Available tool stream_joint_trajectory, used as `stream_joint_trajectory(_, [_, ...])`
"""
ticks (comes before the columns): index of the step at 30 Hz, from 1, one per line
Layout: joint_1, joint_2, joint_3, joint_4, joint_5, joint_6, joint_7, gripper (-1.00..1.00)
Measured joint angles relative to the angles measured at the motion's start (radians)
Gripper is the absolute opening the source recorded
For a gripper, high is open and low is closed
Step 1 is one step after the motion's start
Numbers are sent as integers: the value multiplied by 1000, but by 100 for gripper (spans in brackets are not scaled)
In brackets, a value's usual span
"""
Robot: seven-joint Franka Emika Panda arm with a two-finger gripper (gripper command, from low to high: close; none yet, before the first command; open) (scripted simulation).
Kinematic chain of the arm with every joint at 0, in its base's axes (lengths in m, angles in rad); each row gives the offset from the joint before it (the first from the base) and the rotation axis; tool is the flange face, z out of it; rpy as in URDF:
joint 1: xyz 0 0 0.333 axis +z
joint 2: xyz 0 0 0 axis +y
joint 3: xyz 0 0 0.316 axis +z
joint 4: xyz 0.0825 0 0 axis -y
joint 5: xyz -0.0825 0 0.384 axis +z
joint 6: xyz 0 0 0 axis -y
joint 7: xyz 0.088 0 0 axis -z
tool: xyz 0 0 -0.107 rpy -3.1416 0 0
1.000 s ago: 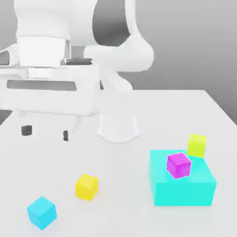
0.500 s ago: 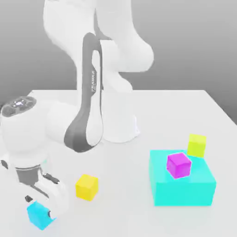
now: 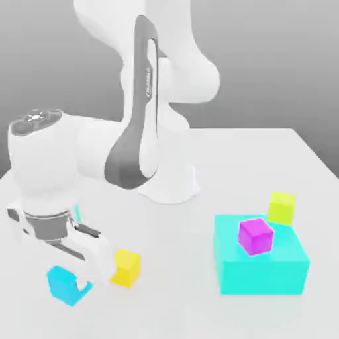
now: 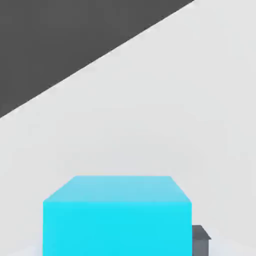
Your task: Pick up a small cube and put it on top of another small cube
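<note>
Gripper closed on the cyan cube, near the front edge of the table.

The table point(image 3: 265, 152) is flat, white and matte; on it the big turquoise block point(image 3: 261, 265) carries a magenta cube point(image 3: 255, 236), and the lime cube point(image 3: 282, 208) stands on the back right corner of that block. The gripper point(image 3: 73, 275) holds the cyan cube point(image 3: 66, 285) between narrow fingers, beside the yellow cube point(image 3: 125, 267). The cyan cube looks rigid, light and smooth, with plain flat faces and sharp edges, so it may slip. Two opposite side faces, taken near the middle, seem the best hold.
</note>
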Motion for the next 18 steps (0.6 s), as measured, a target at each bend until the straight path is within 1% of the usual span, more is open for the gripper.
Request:
stream_joint_trajectory(3, [124, -107, 84, -49, 13, -56, -67, -100])
stream_joint_trajectory(5, [244, -184, 116, -84, 24, -98, -117, -100])
stream_joint_trajectory(9, [353, -331, 190, -151, 38, -174, -206, -100])
stream_joint_trajectory(15, [564, -549, 327, -251, 58, -287, -338, -100])
stream_joint_trajectory(16, [597, -578, 346, -267, 60, -300, -357, -100])
stream_joint_trajectory(18, [617, -559, 370, -292, 60, -256, -368, -100])
